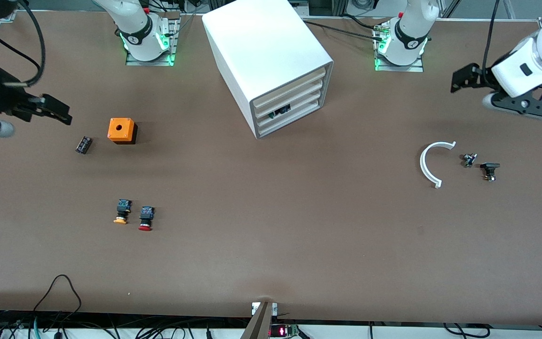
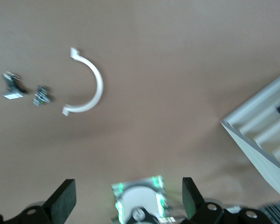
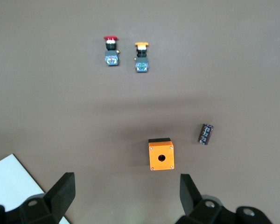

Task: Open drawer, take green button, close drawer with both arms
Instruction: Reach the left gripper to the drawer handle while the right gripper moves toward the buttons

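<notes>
The white cabinet (image 1: 271, 56) stands between the two arm bases, with its three drawers shut. The bottom drawer (image 1: 292, 118) is flush with the grey front rim. A small dark-and-blue thing (image 1: 281, 110) shows at the drawer fronts; a green end is visible, so the green button is in view. My left gripper (image 1: 459, 81) is open and empty, in the air over the left arm's end of the table, and it also shows in the left wrist view (image 2: 128, 198). My right gripper (image 1: 61, 112) is open and empty over the right arm's end, and it also shows in the right wrist view (image 3: 126, 191).
An orange box (image 1: 122, 130) and a small dark cylinder (image 1: 83, 144) lie at the right arm's end. An orange-capped button (image 1: 122, 212) and a red-capped button (image 1: 146, 218) lie nearer the camera. A white arc (image 1: 431, 162) and two small dark parts (image 1: 469, 160) (image 1: 489, 170) lie at the left arm's end.
</notes>
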Robot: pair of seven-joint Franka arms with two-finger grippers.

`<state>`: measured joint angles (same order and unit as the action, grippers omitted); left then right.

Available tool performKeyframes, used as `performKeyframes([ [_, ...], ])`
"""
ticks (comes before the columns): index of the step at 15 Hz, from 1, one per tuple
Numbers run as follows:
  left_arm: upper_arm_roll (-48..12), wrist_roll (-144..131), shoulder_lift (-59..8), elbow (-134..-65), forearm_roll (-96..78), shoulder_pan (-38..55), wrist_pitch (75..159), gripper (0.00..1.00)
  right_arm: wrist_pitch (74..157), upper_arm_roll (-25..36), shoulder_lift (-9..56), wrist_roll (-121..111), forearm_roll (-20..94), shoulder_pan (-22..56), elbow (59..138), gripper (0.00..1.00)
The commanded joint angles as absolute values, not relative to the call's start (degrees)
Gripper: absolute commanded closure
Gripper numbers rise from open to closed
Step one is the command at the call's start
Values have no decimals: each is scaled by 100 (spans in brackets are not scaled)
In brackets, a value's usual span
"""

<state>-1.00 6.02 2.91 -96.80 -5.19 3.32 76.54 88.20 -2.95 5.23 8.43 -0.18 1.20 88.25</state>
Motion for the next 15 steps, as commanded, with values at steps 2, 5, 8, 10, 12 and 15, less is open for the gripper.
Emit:
performKeyframes([
  [2, -97, 712, -210, -9483, -1578, 291, 7242, 1, 8885, -290, 816, 853, 35, 149, 8851, 1],
  [5, -97, 913, -430, -9649, -2598, 272, 7286, 1, 9131, -290, 1159, 853, 44, 149, 8851, 1],
  [8, -97, 1456, -851, -9808, -3461, 272, 7417, 1, 9281, -281, 1475, 932, 0, 193, 8842, 1],
  [10, -97, 2185, -1089, -10167, -3857, 272, 8003, 1, 9544, -281, 1713, 1097, -9, 220, 8842, 1],
  [12, -97, 3002, -1195, -10860, -4610, 281, 8794, 1, 9772, -281, 1959, 1142, 0, 202, 8833, 1],
  [15, -201, 4382, -1501, -11662, -5631, 386, 9649, 2, 10080, -281, 2188, 1143, 9, 220, 8824, 1],
])
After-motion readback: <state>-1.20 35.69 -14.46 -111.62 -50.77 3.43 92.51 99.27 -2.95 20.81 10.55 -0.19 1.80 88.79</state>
